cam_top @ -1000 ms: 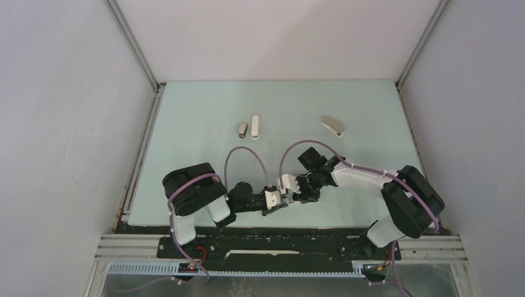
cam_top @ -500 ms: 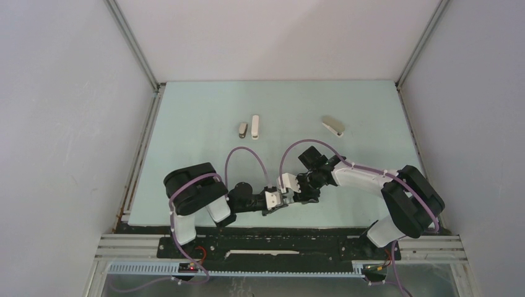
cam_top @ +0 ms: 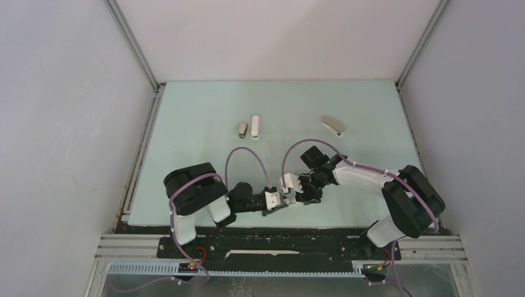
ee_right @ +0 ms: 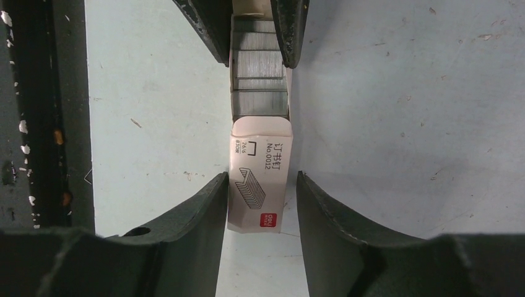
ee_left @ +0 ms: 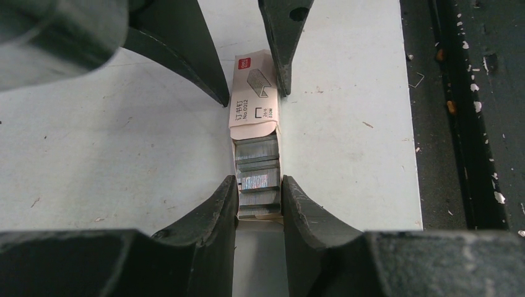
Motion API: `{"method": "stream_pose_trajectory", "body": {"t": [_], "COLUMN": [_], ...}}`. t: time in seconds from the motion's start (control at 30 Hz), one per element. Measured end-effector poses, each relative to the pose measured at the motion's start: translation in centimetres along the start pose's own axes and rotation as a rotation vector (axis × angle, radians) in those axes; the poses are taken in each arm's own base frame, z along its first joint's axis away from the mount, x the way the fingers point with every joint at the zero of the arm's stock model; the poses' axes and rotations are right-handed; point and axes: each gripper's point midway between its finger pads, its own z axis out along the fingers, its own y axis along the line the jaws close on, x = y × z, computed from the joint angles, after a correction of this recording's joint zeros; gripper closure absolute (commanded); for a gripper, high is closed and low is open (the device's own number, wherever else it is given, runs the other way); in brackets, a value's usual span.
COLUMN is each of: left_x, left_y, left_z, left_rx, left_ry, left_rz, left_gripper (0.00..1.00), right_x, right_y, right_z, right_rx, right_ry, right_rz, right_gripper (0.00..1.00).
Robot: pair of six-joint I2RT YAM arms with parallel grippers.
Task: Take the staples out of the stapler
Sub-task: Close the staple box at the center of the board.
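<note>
Two grippers meet tip to tip in the top view, the left gripper [cam_top: 277, 202] and the right gripper [cam_top: 290, 193], low over the near edge of the table [cam_top: 186, 154]. Three staplers lie well beyond their tips. The stapler [cam_top: 242, 129], short and, as far as this height lets me judge, grey-beige with a white edge, sits far ahead of the left gripper, just beside a slim white stapler [cam_top: 254, 127]. A longer beige stapler [cam_top: 332, 126] lies far ahead of the right gripper, apart from that pair.

In the left wrist view, the left gripper [ee_left: 259, 185] is clamped on the inner tray [ee_left: 257, 215] of a small staple box, both fingers pressed against its sides. The tray is drawn partly out of the printed sleeve [ee_left: 254, 93], towards this gripper. Strips of staples [ee_left: 257, 176] lie stacked in the tray, right between the fingertips. At the far end the right gripper's fingers [ee_left: 282, 37] straddle the sleeve.

In the right wrist view, the right gripper [ee_right: 260, 182] stands open astride the sleeve [ee_right: 259, 154], with a sliver of table showing between the card and one finger. Just past its tips, the staples [ee_right: 260, 65] fill the exposed tray, pinched by the left fingers [ee_right: 288, 37].
</note>
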Motion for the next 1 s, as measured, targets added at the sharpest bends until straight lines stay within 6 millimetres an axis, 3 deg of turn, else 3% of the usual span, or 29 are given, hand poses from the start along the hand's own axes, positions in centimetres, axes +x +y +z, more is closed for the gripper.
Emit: {"method": "stream_pose_trajectory", "body": {"t": [1.0], "left_x": [-0.19], "left_y": [0.13], "left_z": [0.89], "left_rx": [0.009], "left_ry": [-0.017], "left_rz": [-0.011], "left_gripper": [0.76], "right_x": [-0.32], "right_y": [0.63], "right_z": [0.2], "right_rx": [-0.031], "right_ry": [0.0], "right_rz": [-0.048], "right_gripper": [0.54]}}
